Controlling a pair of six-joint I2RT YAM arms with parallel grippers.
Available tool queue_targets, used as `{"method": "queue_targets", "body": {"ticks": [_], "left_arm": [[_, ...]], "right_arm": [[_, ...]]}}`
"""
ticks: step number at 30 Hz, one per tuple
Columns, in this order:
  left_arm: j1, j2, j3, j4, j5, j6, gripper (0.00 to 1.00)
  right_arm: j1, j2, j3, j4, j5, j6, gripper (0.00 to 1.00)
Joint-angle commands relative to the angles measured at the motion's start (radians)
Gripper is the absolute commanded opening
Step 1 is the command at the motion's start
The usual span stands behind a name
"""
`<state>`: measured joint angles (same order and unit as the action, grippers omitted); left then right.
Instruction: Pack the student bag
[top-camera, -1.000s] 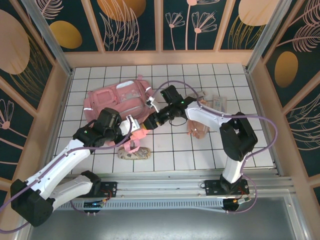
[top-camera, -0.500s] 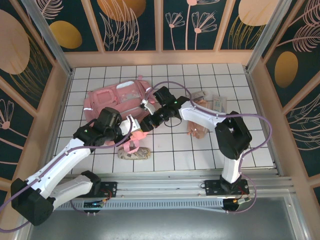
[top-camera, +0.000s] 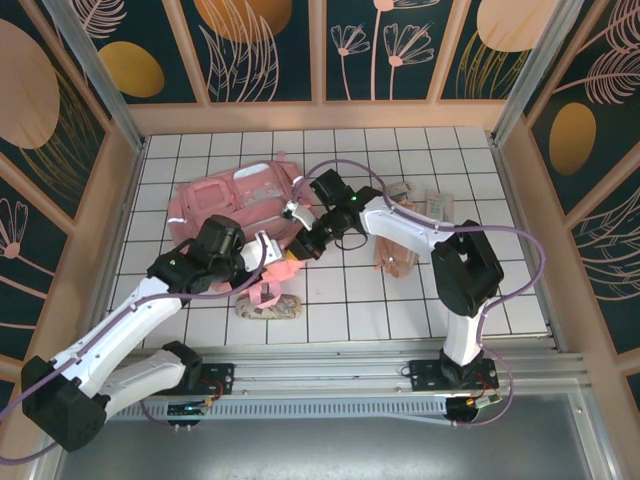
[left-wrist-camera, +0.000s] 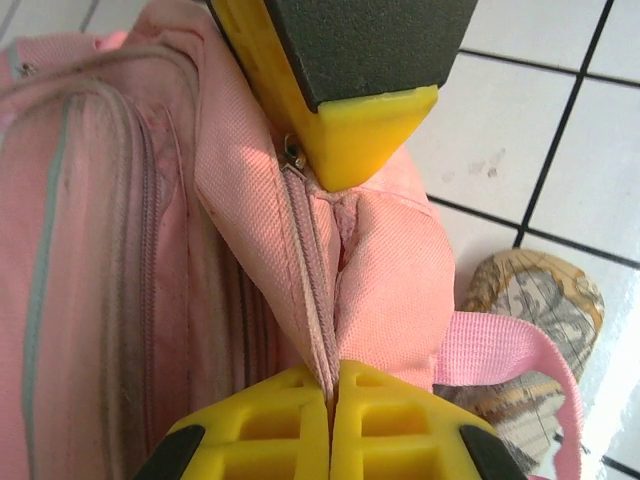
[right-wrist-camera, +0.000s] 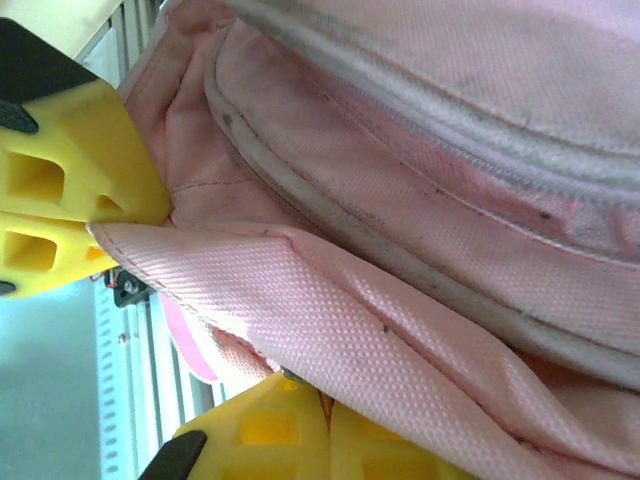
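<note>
The student bag (top-camera: 230, 195), a large pink backpack, lies flat at the back left of the tiled table. My left gripper (top-camera: 278, 258) is at its near right corner, shut on the zip seam of the bag (left-wrist-camera: 120, 250); in the left wrist view the fingers (left-wrist-camera: 390, 425) pinch the fabric fold. My right gripper (top-camera: 298, 248) meets it from the right and is shut on the same edge of the bag (right-wrist-camera: 450, 150). Its fingers (right-wrist-camera: 270, 430) clamp pink fabric beside a small metal zip part. The two grippers stand close together.
A patterned pouch (top-camera: 268, 307) lies just in front of the bag, by a loose pink strap (left-wrist-camera: 500, 350). A peach pouch (top-camera: 398, 258) and small packets (top-camera: 435, 205) lie to the right. Wooden walls ring the table.
My right gripper turned a little at the bag's corner and closed on its fabric. The left gripper kept its hold and barely moved.
</note>
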<state>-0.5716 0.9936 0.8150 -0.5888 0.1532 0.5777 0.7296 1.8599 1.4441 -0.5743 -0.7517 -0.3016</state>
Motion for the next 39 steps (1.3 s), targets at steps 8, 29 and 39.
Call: {"method": "queue_targets", "body": {"ticks": [8,29,39], "left_arm": [[0.01,-0.091,0.012,-0.073,-0.098,0.069,0.0],[0.01,-0.161,-0.034,-0.124,-0.023,0.031,0.0],[0.009,-0.203,-0.033,0.056,-0.118,-0.134,0.99]], "right_arm": [[-0.166,0.053,0.06,-0.273,0.25,-0.284,0.0],[-0.285,0.46,0.54,0.005,0.817,-0.164,0.0],[-0.291,0.131,0.163,0.16,0.687,-0.278,0.64]]}}
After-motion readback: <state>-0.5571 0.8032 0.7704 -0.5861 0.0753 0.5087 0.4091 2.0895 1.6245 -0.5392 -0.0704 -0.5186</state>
